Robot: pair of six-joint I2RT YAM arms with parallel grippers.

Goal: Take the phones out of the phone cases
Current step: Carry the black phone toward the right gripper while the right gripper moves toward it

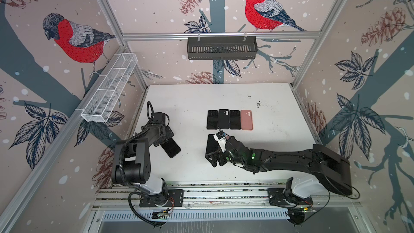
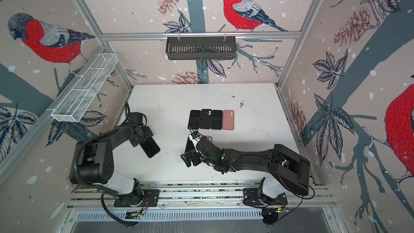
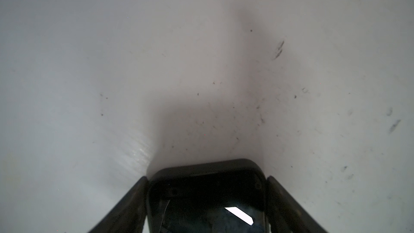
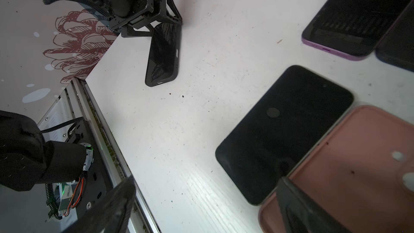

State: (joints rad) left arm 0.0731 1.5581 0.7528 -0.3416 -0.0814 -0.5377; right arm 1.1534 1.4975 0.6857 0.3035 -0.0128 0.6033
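A phone in its black phone case (image 1: 171, 147) (image 2: 151, 149) lies face up on the white table, left of centre. My left gripper (image 1: 163, 142) (image 2: 142, 142) (image 3: 206, 179) is shut on one end of it, and in the left wrist view both fingers press the sides of the cased phone (image 3: 206, 198). The right wrist view shows the same cased phone (image 4: 163, 54) across the table. My right gripper (image 1: 214, 153) (image 2: 192, 151) (image 4: 207, 181) hangs open and holds nothing. One of its fingers is above an empty pink case (image 4: 358, 164) (image 2: 208, 138) that lies beside a bare black phone (image 4: 284, 131) (image 1: 210, 144).
A row of three dark phones or cases (image 1: 223, 119) and a pink case (image 1: 246, 119) lies mid-table behind the right gripper. A white mesh basket (image 1: 109, 88) hangs on the left wall and a black basket (image 1: 221, 48) on the back rail. The table's front edge (image 4: 107, 117) is near.
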